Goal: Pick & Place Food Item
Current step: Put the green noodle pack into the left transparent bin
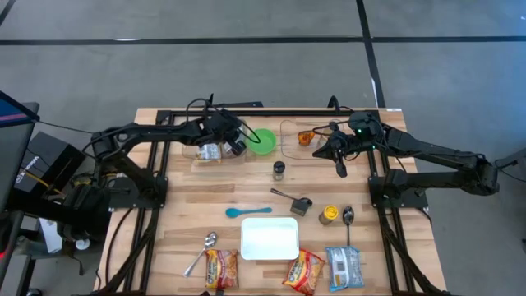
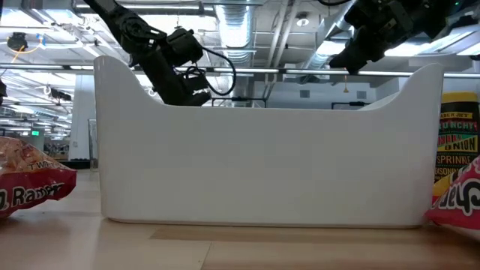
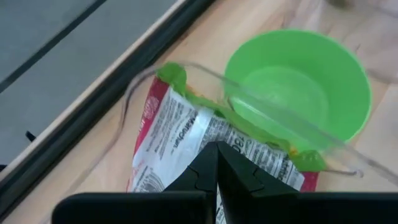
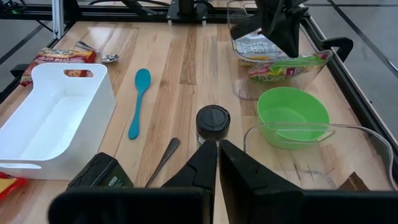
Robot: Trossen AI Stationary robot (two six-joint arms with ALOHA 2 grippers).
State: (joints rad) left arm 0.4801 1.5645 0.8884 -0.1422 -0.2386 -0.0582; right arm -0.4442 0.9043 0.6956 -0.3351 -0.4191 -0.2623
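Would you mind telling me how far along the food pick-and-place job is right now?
Nothing looks placed yet: the white bin is empty. In hand: the left claw is shut over the food packet in the clear container by the green bowl. Left: lifting and placing it. The right claw hovers shut, holding nothing.

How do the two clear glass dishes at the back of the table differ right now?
The left dish holds a food packet; the right dish looks nearly empty, apart from a small orange item. The left gripper, shut, sits over the left dish; the right gripper, shut, hangs over the right dish. Both are clear glass and flank the green bowl.
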